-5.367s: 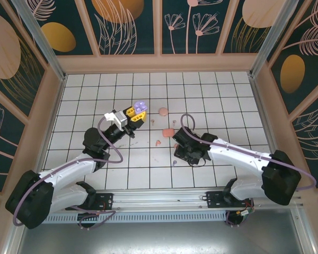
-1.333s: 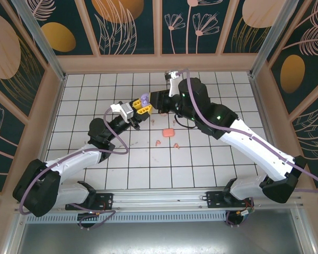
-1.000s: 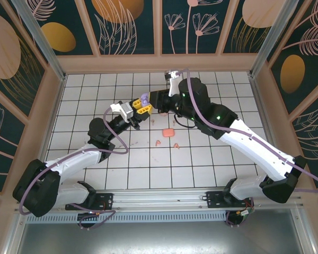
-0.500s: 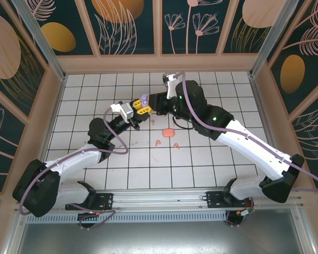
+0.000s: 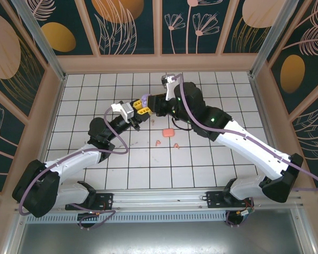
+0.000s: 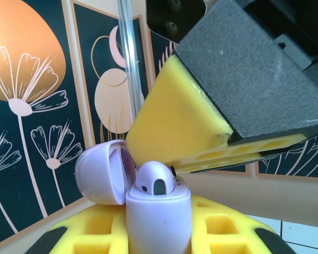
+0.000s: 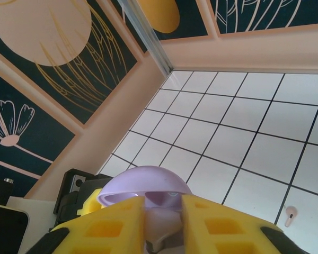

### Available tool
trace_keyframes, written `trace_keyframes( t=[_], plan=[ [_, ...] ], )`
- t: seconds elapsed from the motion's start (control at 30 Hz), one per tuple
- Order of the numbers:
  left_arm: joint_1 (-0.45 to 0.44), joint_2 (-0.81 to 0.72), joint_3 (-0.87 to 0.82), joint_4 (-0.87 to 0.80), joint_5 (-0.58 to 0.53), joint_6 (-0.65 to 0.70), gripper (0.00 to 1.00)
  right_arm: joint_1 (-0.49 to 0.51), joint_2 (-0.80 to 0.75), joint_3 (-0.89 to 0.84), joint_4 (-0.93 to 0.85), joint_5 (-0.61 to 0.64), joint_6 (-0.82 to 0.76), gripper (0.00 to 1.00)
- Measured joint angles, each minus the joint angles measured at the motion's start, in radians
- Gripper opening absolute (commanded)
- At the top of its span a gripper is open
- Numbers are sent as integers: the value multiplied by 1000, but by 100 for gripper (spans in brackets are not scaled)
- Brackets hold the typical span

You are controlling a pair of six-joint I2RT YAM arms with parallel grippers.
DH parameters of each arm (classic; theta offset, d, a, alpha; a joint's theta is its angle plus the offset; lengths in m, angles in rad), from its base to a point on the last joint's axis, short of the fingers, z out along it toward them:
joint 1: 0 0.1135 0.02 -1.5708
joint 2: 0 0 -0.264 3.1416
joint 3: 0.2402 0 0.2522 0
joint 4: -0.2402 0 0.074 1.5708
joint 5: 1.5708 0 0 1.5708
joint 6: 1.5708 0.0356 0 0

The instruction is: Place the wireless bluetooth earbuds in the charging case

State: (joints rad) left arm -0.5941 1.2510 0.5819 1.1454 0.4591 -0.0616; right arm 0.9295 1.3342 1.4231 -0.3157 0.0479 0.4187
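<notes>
left fingers: I see the left gripper (image 5: 139,109) clenched on the lilac case (image 6: 159,222), yellow pads on both flanks, case upright.
case lid: flipped open, hanging off the case's left side in the left wrist view (image 6: 103,172); from the right wrist I see it as a lilac dome just beyond the fingertips (image 7: 146,189).
lilac earbud: seated in the case mouth, rounded top poking above the rim (image 6: 155,184).
right fingers: the right gripper (image 7: 163,227) has its two yellow fingers (image 7: 108,228) a narrow gap apart over the open case. I cannot tell whether they pinch the bud or have let it go.
right finger from the other side: in the left wrist view I see one yellow finger with a black backing (image 6: 175,127) slanting down from upper right, its tip just above the lilac earbud. Contact is unclear to me.
both grippers, overhead: tips meet over the far-middle tiles, lifted off the floor, left arm reaching from lower left, right arm arching in from the right.
coral case: lying on the tiled floor (image 5: 95,90) near and to the right of the meeting point (image 5: 168,133), apart from both grippers.
loose earbuds: two small pinkish-coral ones on the tiles just nearer than the coral case (image 5: 158,142) (image 5: 176,145), apart from each other.
pink earbud: one more I spot on a white tile at lower right of the right wrist view (image 7: 290,213).
</notes>
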Motion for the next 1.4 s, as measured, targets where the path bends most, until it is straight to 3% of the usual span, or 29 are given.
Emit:
trace_keyframes(
  t=[0.07, 0.17, 0.4, 0.5, 0.7, 0.9, 1.07, 1.23, 1.4],
  plan=[
    [0, -2, 0, 2, 0, -2, 0, 0, 0, 5, -6, 15, -2, 52],
    [-1, -5, 0, 3, 1, -3, 0, 0, 2, 27, -32, 27, -6, 59],
    [-3, -7, -18, 10, 1, -15, 0, -10, -16, 104, -67, 29, -9, 62],
    [-3, -7, -36, 10, 1, -23, 0, -32, -15, 152, -97, 15, -8, 54],
    [-5, -35, -72, -22, 8, -26, 0, -85, 113, 330, -214, -48, -19, 26],
    [-8, -69, -92, -58, 17, -26, 0, -98, 310, 504, -364, -107, -45, 20],
    [-8, -91, -100, -66, 16, -26, 0, -98, 377, 528, -456, -163, -56, 13],
    [-15, -93, -108, -85, 32, -30, 0, -80, 336, 447, -457, -177, -53, 8],
    [-23, -91, -121, -122, 42, -37, 0, -45, 152, 242, -431, -143, -10, 9]
  ],
)
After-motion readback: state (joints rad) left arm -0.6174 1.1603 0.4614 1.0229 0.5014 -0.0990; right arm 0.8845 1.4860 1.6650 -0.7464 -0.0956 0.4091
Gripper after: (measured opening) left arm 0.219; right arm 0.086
